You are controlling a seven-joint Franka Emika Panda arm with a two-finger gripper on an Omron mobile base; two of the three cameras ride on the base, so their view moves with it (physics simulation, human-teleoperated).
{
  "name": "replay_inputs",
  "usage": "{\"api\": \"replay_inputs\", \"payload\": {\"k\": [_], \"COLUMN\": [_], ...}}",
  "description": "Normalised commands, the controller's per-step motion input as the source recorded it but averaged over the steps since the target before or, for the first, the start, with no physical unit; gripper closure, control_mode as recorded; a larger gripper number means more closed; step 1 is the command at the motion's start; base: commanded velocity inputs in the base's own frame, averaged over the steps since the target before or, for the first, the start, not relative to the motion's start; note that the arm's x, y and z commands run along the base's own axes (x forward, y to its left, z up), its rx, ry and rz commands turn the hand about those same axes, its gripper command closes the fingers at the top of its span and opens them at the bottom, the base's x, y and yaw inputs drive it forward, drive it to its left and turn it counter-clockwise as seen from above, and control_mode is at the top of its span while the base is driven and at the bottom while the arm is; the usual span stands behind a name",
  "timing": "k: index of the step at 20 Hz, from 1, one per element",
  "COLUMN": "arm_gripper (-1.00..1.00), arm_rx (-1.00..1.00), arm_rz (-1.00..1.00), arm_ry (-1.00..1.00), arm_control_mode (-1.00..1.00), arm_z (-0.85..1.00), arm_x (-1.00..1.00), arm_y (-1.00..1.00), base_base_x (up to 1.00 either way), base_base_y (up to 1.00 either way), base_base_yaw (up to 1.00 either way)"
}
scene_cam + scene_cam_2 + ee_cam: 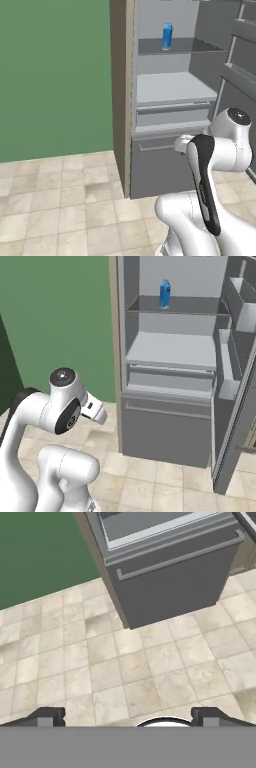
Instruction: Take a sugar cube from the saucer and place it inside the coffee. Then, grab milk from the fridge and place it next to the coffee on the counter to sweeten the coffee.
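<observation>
stage: milk fetch, judging by the open fridge (170, 421) straight ahead; reach not begun.
milk (167, 37): blue carton standing upright on the fridge's upper shelf, toward the shelf's front edge, nothing beside it. Also seen in the right base view (165, 294).
gripper (128, 718): folded in low by the base, pointing down and forward at the tiled floor (100, 667) in front of the fridge's bottom drawer (175, 577).
fingers: tips spread wide apart, nothing between them.
key relation: milk sits well above and ahead of the gripper, just inside the fridge; the hand must come up past the drawer and lower shelf before going in.
long axis: carton's is vertical, so a level side grasp across its body looks right.
risk: shelf lip and open door (235, 406) on the fridge's right crowd the approach.
</observation>
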Motion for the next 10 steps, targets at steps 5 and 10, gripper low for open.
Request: {"api": "replay_inputs", "payload": {"k": [5, 10], "arm_gripper": [-1.0, -1.0], "arm_rx": [0.0, 0.0], "arm_rz": [0.0, 0.0], "arm_ry": [0.0, 0.0], "arm_control_mode": [1.0, 1.0], "arm_z": [0.0, 0.0], "arm_x": [0.0, 0.0], "arm_y": [0.0, 0.0], "base_base_x": [1.0, 1.0], "base_base_y": [-0.58, -0.37], "base_base_yaw": [-0.07, -0.04]}}
